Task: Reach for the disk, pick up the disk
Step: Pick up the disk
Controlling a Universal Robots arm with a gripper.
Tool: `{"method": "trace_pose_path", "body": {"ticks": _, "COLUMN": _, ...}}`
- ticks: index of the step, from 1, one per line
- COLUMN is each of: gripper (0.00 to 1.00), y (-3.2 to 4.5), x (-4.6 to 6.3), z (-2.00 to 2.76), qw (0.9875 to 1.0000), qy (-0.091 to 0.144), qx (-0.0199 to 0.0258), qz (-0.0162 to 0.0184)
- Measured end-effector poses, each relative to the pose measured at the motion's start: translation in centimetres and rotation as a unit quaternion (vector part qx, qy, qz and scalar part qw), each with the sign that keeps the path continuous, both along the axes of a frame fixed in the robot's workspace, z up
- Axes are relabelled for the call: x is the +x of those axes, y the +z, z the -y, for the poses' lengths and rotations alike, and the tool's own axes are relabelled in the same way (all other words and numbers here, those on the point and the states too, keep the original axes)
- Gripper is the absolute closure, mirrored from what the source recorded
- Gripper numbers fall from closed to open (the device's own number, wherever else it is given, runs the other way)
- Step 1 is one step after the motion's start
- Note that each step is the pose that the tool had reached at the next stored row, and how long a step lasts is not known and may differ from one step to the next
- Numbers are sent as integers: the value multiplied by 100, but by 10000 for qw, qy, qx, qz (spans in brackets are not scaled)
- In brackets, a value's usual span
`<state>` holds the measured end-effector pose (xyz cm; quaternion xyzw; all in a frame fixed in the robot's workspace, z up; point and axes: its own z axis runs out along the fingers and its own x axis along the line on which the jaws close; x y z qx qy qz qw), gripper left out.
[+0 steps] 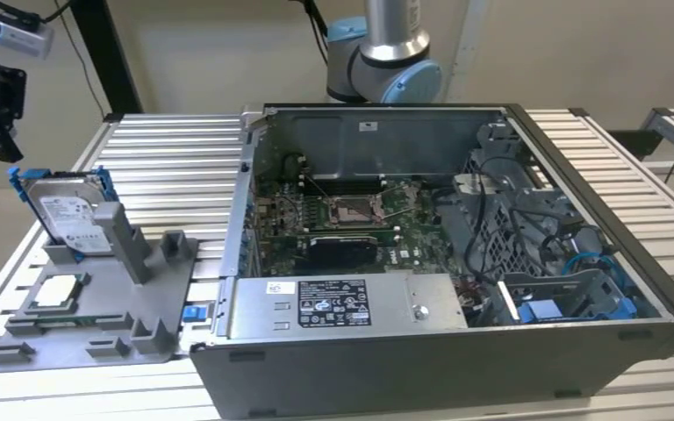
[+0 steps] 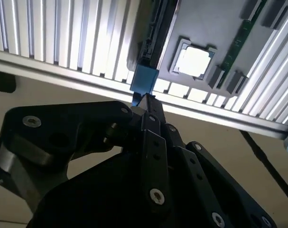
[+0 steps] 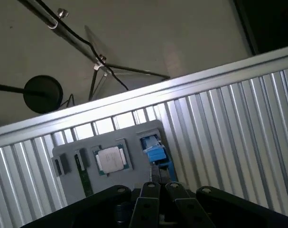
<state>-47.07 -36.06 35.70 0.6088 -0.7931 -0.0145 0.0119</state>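
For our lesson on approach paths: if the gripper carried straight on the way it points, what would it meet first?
Most likely the disk, upright in the grey holder: in both wrist views its blue top edge sits just ahead of the gripper. Depth is unclear.

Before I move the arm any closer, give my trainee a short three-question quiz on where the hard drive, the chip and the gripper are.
1. What holds the flat silver metal disk with blue side rails on edge?
A) a grey plastic fixture
B) a person's hand
C) a cardboard box
2. True or false: the black gripper is touching the disk.
3. Fill in: the small square silver chip lies on the fixture, to the exterior view's ____ of the open grey metal computer case.

Key: 1 A; 2 false, it hangs apart from the disk, up and toward the exterior view's left; 3 left.
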Motion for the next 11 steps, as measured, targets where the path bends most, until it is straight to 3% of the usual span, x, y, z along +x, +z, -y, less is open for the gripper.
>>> {"method": "trace_pose_path", "body": {"ticks": 7, "gripper": 100, "y": 0, "x": 0, "z": 0, "qw": 9984, "qy": 563, "qx": 0, "qz": 7}}
{"method": "trace_pose_path", "body": {"ticks": 11, "gripper": 100, "y": 0, "x": 0, "z": 0, "qw": 9975, "qy": 705, "qx": -4, "qz": 63}}
